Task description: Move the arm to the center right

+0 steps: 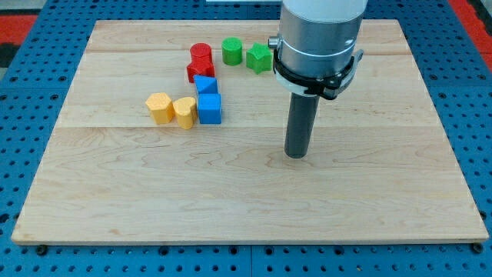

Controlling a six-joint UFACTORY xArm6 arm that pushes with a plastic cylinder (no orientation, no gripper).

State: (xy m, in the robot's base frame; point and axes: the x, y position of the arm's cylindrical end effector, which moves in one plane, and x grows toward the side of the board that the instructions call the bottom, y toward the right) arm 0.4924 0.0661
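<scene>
My tip [297,155] rests on the wooden board [369,200] a little right of the board's middle, well right of and below the blocks. A red cylinder [201,55] and a red block [199,72] sit at the upper left of centre. A blue triangular block [205,83] and a blue cube [209,108] lie just below them. A yellow hexagonal block [159,107] and a yellow heart-like block [184,111] lie left of the blue cube. A green cylinder [232,51] and a green block [259,58] sit at the top, next to the arm's body.
The arm's grey body [319,35] hangs over the board's upper right of centre and hides part of it. A blue pegboard surface [31,92] surrounds the board on all sides.
</scene>
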